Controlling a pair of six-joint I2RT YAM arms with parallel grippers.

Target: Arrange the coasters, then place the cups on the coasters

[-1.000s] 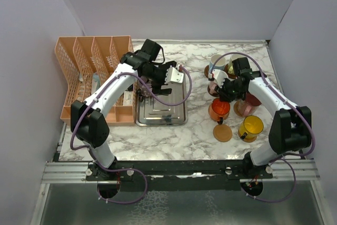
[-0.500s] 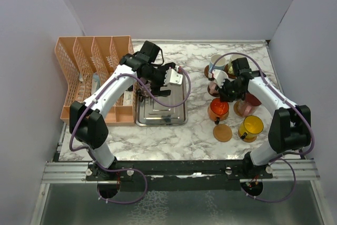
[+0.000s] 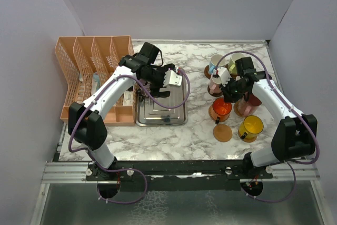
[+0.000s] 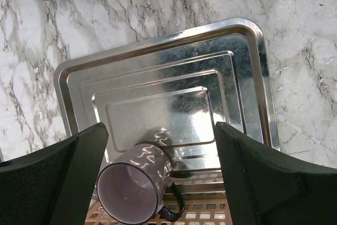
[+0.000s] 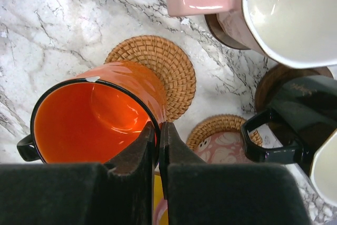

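Right end effector [image 5: 158, 129] clamped on the orange cup's [image 5: 89, 114] rim.
Lower it level and centred on the woven coaster [image 5: 171, 64]; the cup seems tilted just now.

White marble-veined tabletop [image 3: 174, 133] filled centre of frame — plain pale walls [image 3: 179, 3] stood at top, left, right; even light.

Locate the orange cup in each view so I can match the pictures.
Top external: orange cup right of centre.
Left wrist: not in it.
Right wrist: lower left.
Shared landmark: pink cup, in the top external and right wrist views.
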